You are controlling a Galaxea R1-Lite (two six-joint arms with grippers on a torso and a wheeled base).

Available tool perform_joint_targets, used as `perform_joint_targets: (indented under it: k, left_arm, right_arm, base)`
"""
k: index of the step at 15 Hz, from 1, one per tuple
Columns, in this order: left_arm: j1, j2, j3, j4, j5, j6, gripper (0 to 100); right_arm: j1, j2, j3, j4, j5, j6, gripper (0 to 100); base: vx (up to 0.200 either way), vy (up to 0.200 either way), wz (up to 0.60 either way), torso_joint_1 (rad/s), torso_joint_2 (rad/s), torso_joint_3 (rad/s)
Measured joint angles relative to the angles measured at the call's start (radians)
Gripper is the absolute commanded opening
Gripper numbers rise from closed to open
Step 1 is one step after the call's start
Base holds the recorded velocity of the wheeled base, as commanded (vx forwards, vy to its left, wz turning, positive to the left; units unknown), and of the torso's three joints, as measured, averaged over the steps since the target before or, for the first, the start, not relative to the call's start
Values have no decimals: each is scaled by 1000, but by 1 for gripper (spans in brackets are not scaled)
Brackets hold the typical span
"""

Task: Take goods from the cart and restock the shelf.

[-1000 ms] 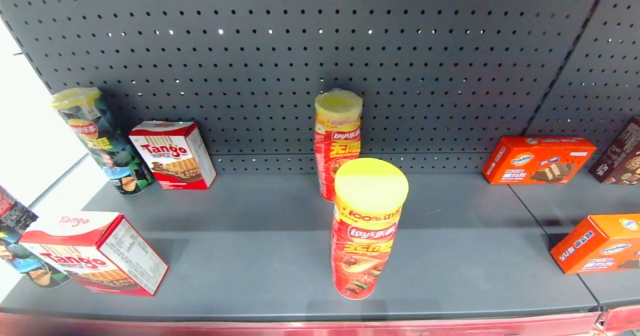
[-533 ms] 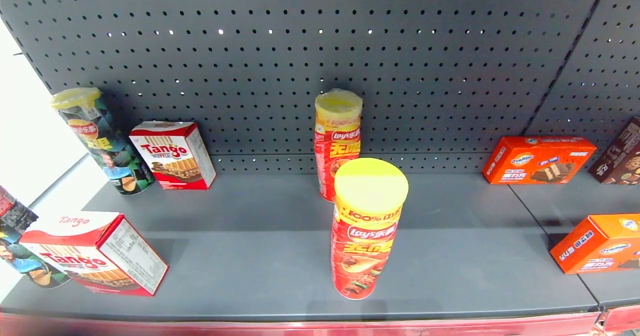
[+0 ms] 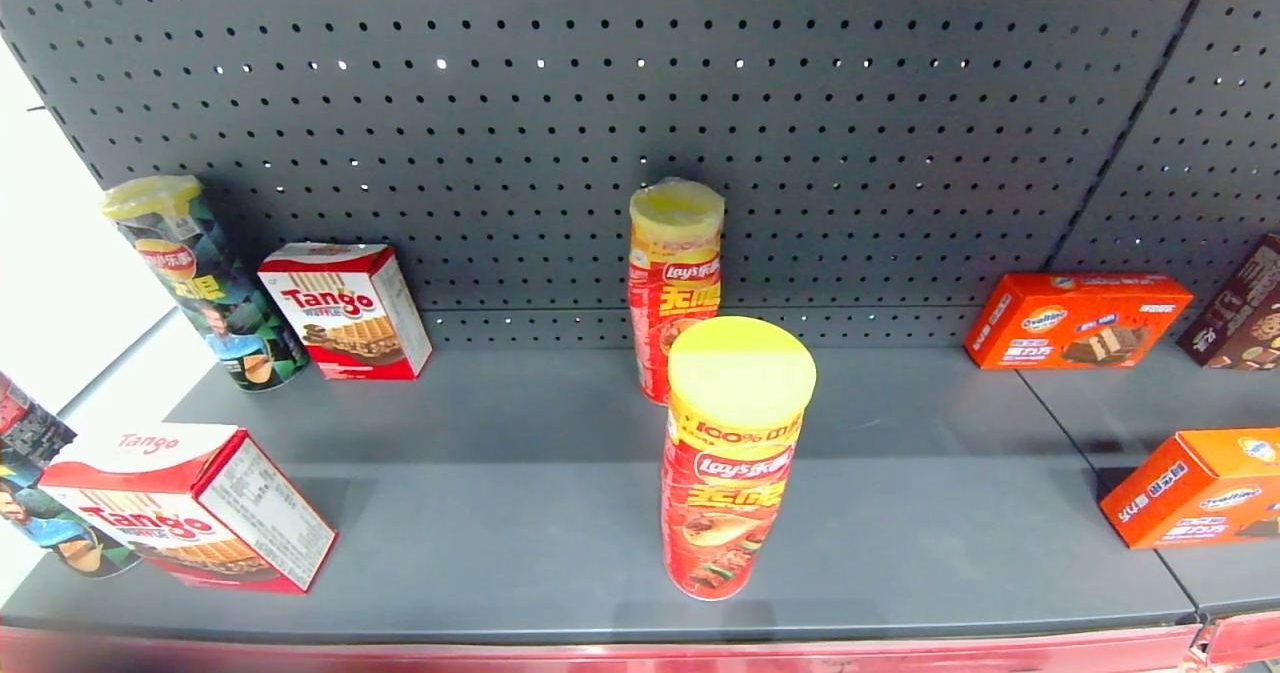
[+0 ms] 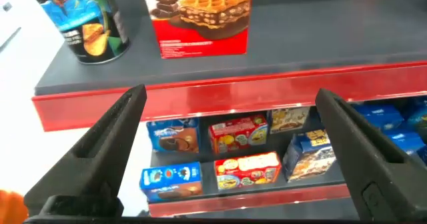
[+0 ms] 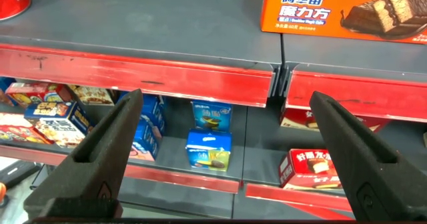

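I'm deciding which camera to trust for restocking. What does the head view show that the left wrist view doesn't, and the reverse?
Head view adds: two red chip cans upright mid-shelf, the pegboard back, orange boxes at right. Left wrist view adds: the open left gripper and small boxes one level down. Both: the front wafer box, the dark can beside it, the shelf's red edge.

Dark chip can (image 3: 25, 513) cut off at the left edge, partly behind a wafer box (image 3: 190, 503); brown box (image 3: 1245, 313) cropped at the right edge.
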Motion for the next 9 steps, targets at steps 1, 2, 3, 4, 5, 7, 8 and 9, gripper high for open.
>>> perform_joint_targets:
  k: [1,2,3,4,5,7,8,9]
  left_arm:
    - [0,0,0,0,0,0,100]
    - [0,0,0,0,-1,0,100]
    - [-1,0,0,0,-1,0,100]
    - [-1,0,0,0,-1,0,100]
    - [-1,1,0,0,-2,0,100]
    - [-2,1,0,1,-3,0,100]
    - [-1,2,0,1,-3,1,100]
    - [-1,2,0,2,-3,1,100]
  right_arm:
    - [0,0,0,0,2,-1,100]
    - [6,1,0,1,5,-3,100]
    - [20,2,0,1,4,-3,100]
    - [29,2,0,1,7,-4,100]
    - [42,7,0,2,7,-7,100]
    - [52,19,-12,5,5,-2,100]
    - [54,37,-63,3,3,11,100]
    - [53,66,-119,6,3,26,100]
  base:
    - [0,0,0,0,0,0]
    - [0,0,0,0,0,0]
    - [0,0,0,0,0,0]
    - [0,0,0,0,0,0]
    - [0,0,0,0,0,0]
    - [0,0,0,0,0,0]
    - [0,0,0,0,0,0]
    - [0,0,0,0,0,0]
